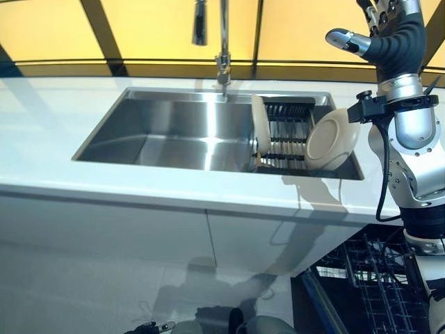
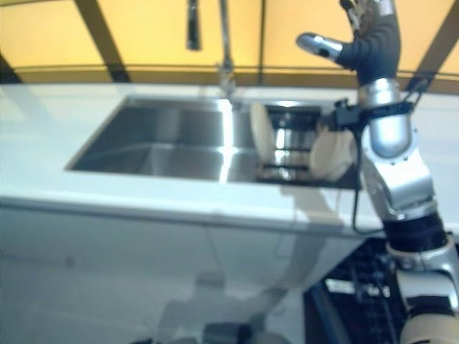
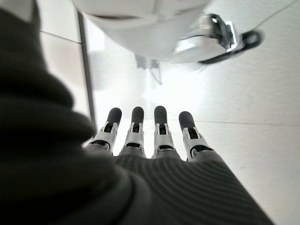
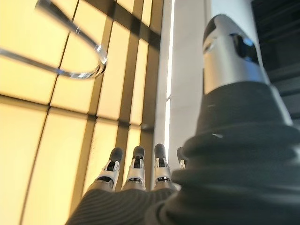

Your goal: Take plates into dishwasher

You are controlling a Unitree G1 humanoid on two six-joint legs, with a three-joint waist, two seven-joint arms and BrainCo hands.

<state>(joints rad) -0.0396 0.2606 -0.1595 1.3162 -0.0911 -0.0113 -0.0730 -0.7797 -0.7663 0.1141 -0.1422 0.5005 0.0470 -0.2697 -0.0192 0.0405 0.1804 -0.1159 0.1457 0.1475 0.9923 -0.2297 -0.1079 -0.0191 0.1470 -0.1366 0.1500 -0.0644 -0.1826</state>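
Plates (image 1: pixel 332 139) stand on edge in the rack (image 1: pixel 285 136) at the sink's (image 1: pixel 167 129) right end, slotted so you can pick them by the rim. Your right hand (image 1: pixel 389 35) is raised above them, fingers straight, empty. Left hand (image 3: pixel 150 136) hangs low, fingers straight, empty. Dishwasher rack (image 1: pixel 375 285) sits open below right.

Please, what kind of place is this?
Most likely a kitchen: a steel sink with a tall faucet set in a white counter, plates standing in a rack in the sink, and an open dishwasher rack below.
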